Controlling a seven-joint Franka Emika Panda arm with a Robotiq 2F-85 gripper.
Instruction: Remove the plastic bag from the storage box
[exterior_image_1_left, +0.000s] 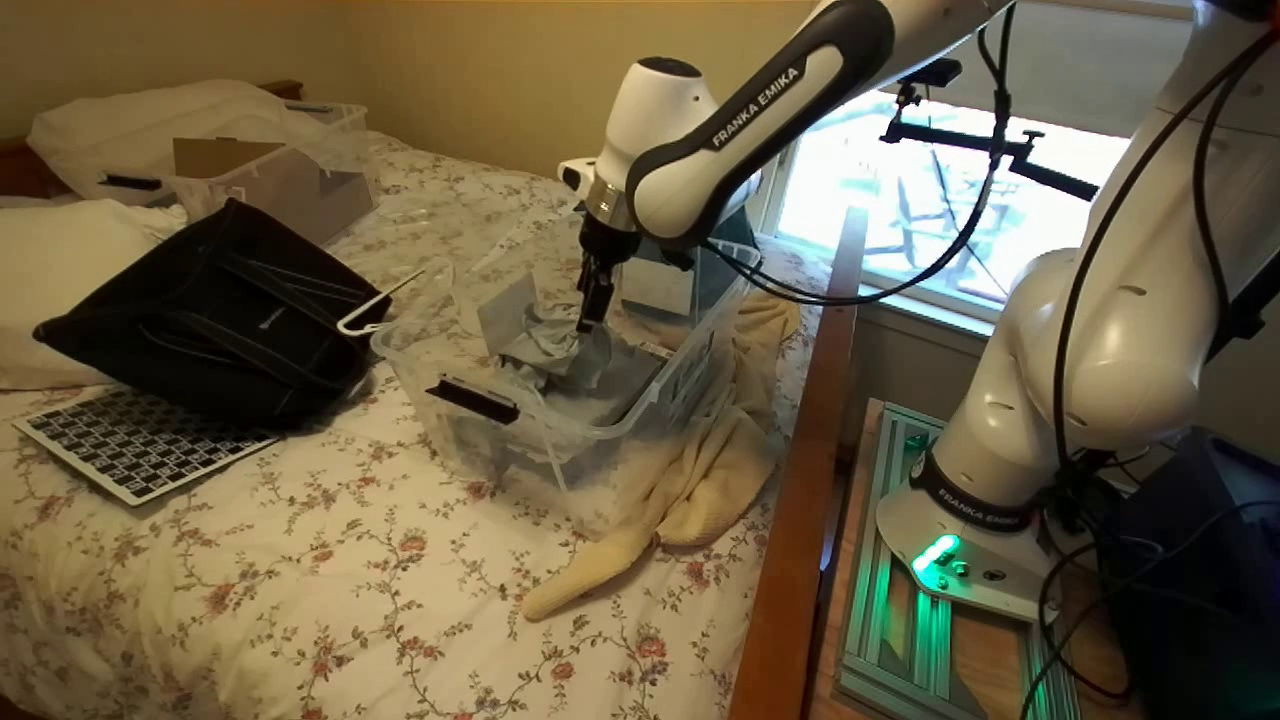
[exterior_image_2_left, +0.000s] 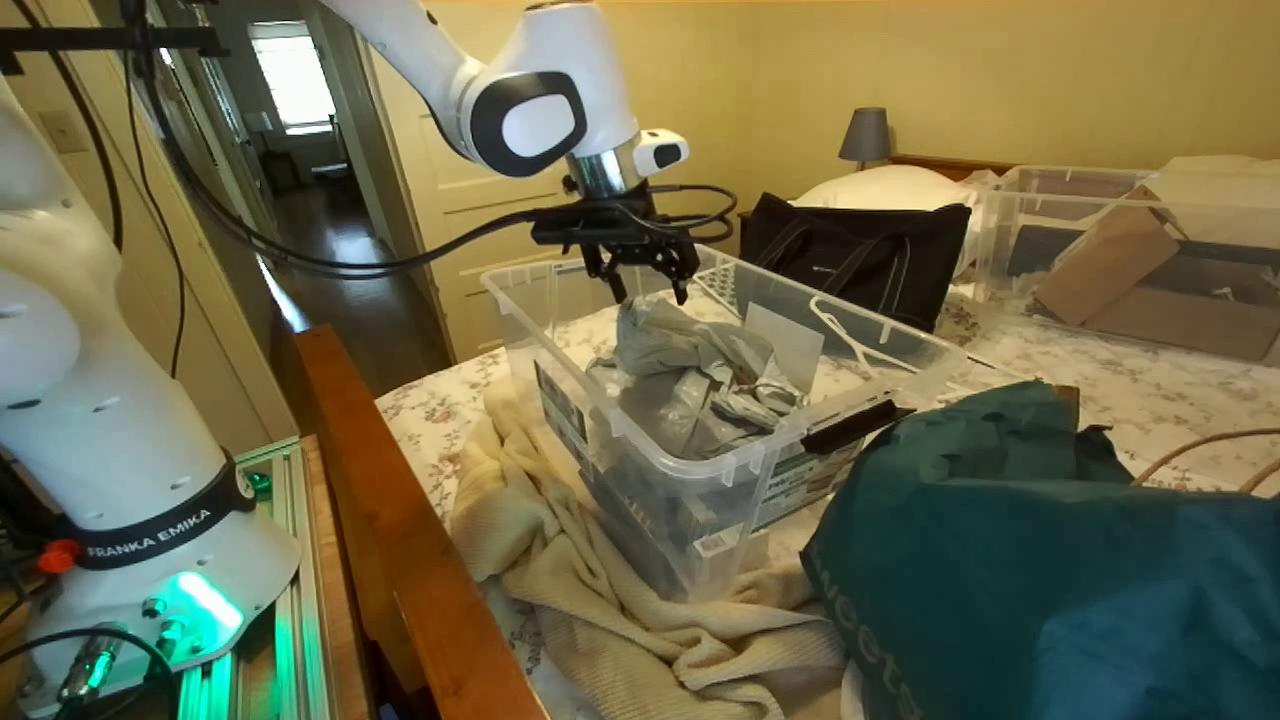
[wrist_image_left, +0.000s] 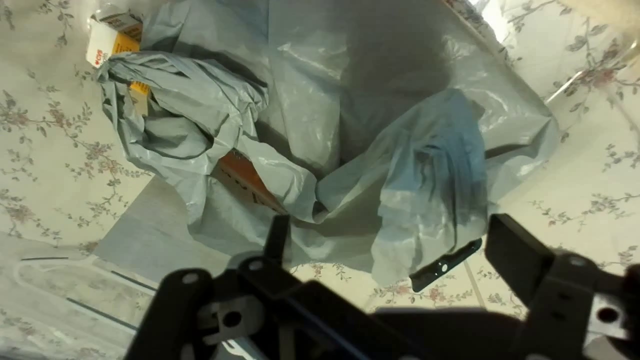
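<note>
Left to right in an exterior view: a rumpled cream knit cloth (exterior_image_2_left: 600, 620) lies below the jaws, reaching out to their left. The black two-fingered gripper (exterior_image_2_left: 651, 295) stands with its jaws wide and nothing between them. Beneath it is the clear, rectangular plastic storage box (exterior_image_2_left: 690, 468), holding the grey, crinkled plastic bag (exterior_image_2_left: 690, 345), just under the jaws and spreading to their right. Farther right of them stands a black fabric tote (exterior_image_2_left: 850, 260). In the wrist view the bag's raised fold (wrist_image_left: 430, 165) runs crosswise to the line between the fingertips (wrist_image_left: 505, 232), so going straight down and closing should pinch it. Whether they touch, I cannot tell.
</note>
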